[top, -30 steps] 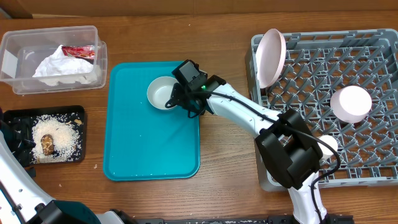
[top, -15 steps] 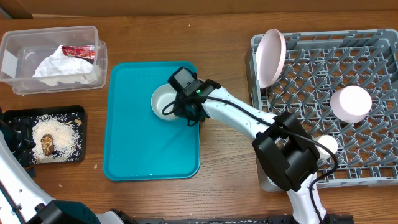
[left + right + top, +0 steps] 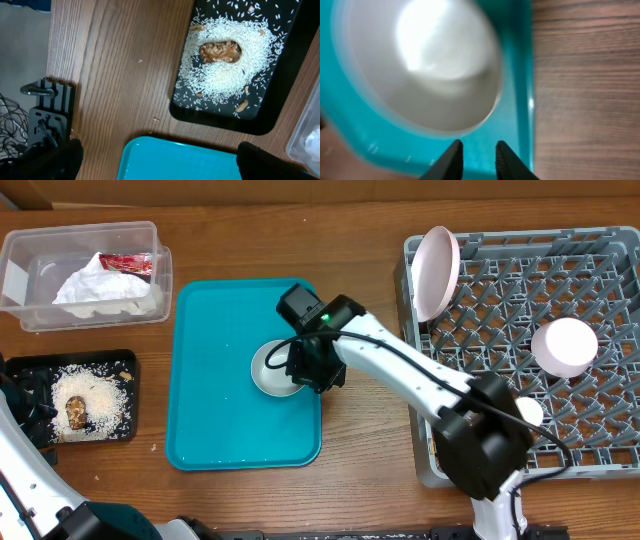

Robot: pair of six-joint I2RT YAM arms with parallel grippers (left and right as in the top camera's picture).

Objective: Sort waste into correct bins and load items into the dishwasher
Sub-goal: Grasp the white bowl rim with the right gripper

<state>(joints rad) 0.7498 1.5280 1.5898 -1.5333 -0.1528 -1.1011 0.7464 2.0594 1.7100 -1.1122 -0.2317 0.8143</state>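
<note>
Greyish bowl [image 3: 435,65] on teal tray [image 3: 517,125], just beyond right tool [image 3: 477,146], narrowly parted, seemingly empty.

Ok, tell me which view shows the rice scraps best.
Left wrist: the rice scraps and brown lump lie in the black tray, close and sharp. Overhead shows them small at the left edge. Right wrist shows none.

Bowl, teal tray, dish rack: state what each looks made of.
Bowl: glossy white inside with a bright highlight, likely glazed ceramic or melamine. Teal tray: smooth moulded plastic, uniform colour, faint sheen. Dish rack: matt grey moulded plastic, judging by its lattice walls and pegs.
</note>
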